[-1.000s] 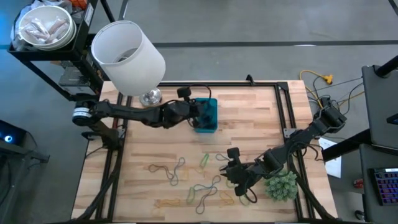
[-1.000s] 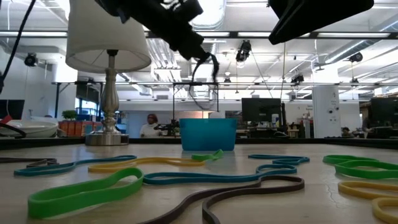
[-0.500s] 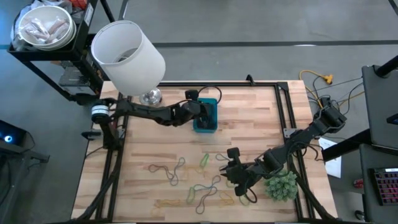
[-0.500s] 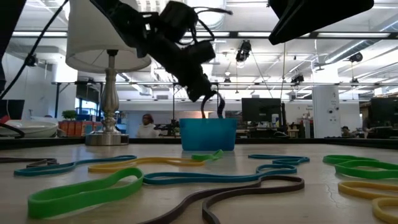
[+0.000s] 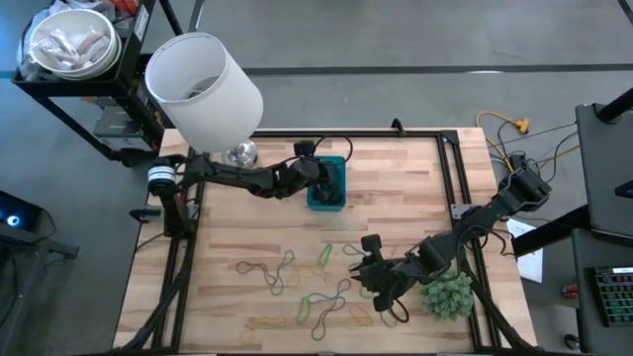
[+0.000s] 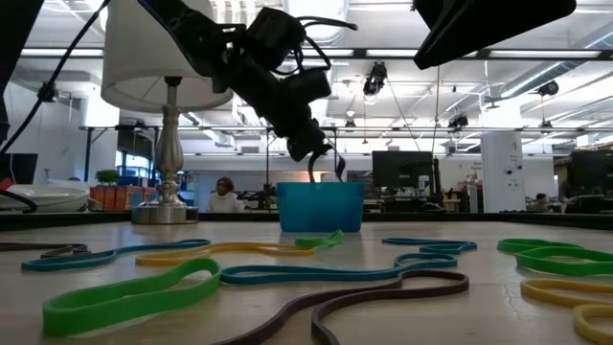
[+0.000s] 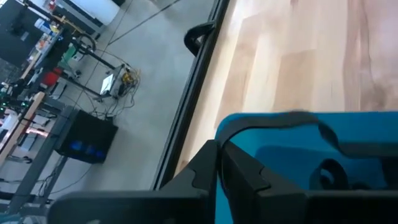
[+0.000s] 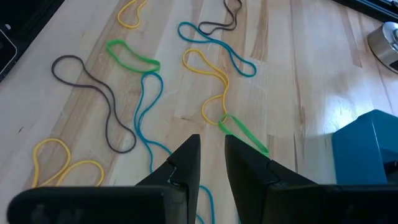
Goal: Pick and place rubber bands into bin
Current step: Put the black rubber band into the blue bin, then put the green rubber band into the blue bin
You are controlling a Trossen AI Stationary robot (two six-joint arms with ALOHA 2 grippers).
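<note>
The blue bin (image 5: 331,201) stands at the table's far middle, beside the lamp's base; it also shows in the low view (image 6: 321,206) and the left wrist view (image 7: 373,118). My left gripper (image 5: 324,176) (image 6: 326,153) (image 7: 219,146) hovers over the bin, shut on a dark rubber band (image 7: 273,119). More dark bands (image 7: 324,171) lie inside the bin. Several green, yellow, blue and dark rubber bands (image 5: 316,302) (image 8: 143,87) lie loose on the near half of the table. My right gripper (image 5: 360,265) (image 8: 211,146) is narrowly open well above them, touching none. My left gripper pinches the dark rubber band between its two fingertips, at one end of the loop (image 7: 229,134). It comes slanting down from the table's left. The band hangs slack below the fingers (image 6: 314,174), and its lower part drops behind the bin's rim.
A lamp with a big white shade (image 5: 203,89) and a silver base (image 5: 237,153) stands left of the bin. A fuzzy green plant ball (image 5: 447,294) sits at the near right, beside my right arm. Black rails (image 5: 465,188) edge the table.
My left gripper has come down toward the bin, still shut on the dark band, and tipped more steeply. The band's hanging end now reaches down to the bin's rim. Over the last half second it has barely moved.
</note>
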